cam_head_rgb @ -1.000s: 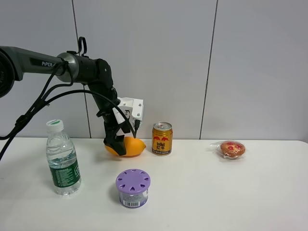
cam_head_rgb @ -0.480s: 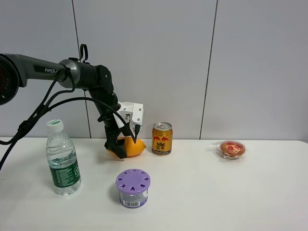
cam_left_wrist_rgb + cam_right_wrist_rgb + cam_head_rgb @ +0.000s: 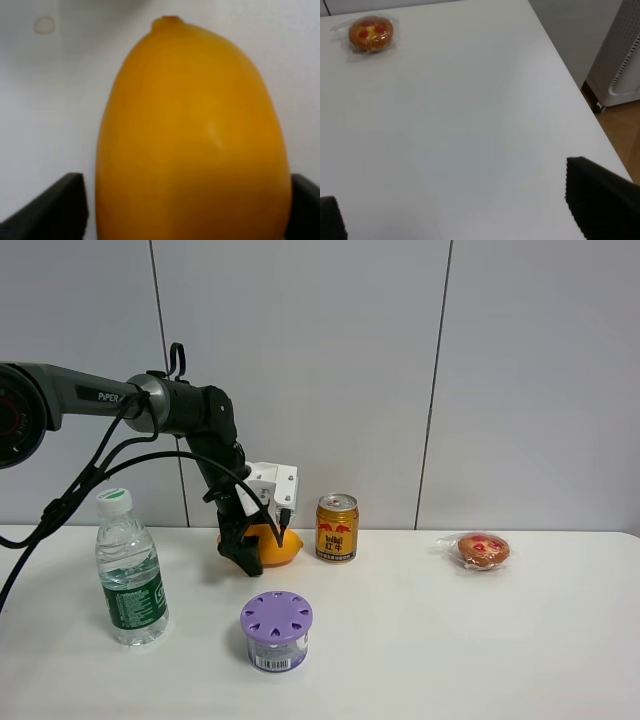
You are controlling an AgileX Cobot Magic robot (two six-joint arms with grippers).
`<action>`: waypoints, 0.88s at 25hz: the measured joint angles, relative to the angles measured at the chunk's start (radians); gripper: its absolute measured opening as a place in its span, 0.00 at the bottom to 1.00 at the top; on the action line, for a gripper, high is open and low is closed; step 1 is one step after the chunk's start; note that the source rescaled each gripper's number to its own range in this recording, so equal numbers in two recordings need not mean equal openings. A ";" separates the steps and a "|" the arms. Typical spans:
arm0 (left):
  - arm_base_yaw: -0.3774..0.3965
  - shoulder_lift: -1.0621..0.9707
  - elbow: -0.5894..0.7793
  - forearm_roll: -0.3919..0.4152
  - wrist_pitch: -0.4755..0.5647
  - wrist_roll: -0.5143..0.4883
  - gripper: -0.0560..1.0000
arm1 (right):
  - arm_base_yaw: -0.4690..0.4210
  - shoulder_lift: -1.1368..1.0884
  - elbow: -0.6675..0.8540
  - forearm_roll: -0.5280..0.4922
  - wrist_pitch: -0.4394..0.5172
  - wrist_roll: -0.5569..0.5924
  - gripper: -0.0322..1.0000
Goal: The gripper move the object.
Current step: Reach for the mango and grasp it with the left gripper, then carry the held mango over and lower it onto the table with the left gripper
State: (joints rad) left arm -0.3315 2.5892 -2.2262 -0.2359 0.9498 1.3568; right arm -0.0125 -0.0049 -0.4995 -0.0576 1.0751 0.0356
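Orange-yellow mango [image 3: 275,545] sits low at the back of the white table [image 3: 450,640], just beside a gold can [image 3: 337,528]. Your left gripper [image 3: 258,550] is closing around it, with a black finger on each flank in the wrist view. You do not have the grasp yet. The fruit is still on the table, and carrying it and setting it down look yet to be done. Your right gripper [image 3: 465,207] hangs spread over bare table, holding nothing, well apart from a wrapped bun [image 3: 370,34].

Readable writing: "PiPER" in white on the dark arm [image 3: 90,390], and "红牛" on the can. The water bottle's [image 3: 130,570] green label and the purple-lidded tub's [image 3: 277,630] barcode sticker are too small to read.
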 joint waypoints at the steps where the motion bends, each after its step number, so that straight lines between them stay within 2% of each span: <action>1: 0.000 0.000 0.000 0.000 0.001 0.000 0.34 | 0.000 0.000 0.000 0.000 0.000 0.000 1.00; 3: 0.000 0.000 0.000 0.000 0.003 0.002 0.07 | 0.000 0.000 0.000 0.000 0.000 0.000 1.00; 4: 0.000 0.000 0.000 0.000 0.006 0.002 0.05 | 0.000 0.000 0.000 0.000 0.000 0.000 1.00; 9: -0.001 0.002 -0.015 0.002 0.027 0.002 0.05 | 0.000 0.000 0.000 0.000 0.000 0.000 1.00; 12: -0.003 0.007 -0.075 0.014 0.093 0.002 0.05 | 0.000 0.000 0.000 0.000 0.000 0.000 1.00; 17: -0.016 0.006 -0.203 0.037 0.232 -0.051 0.05 | 0.000 0.000 0.000 0.000 0.000 0.000 1.00; 22: -0.020 -0.040 -0.224 0.072 0.251 -0.105 0.05 | 0.000 0.000 0.000 0.000 0.000 0.000 1.00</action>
State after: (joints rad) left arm -0.3517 2.5495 -2.4506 -0.1639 1.2013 1.2521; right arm -0.0125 -0.0049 -0.4995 -0.0576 1.0751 0.0356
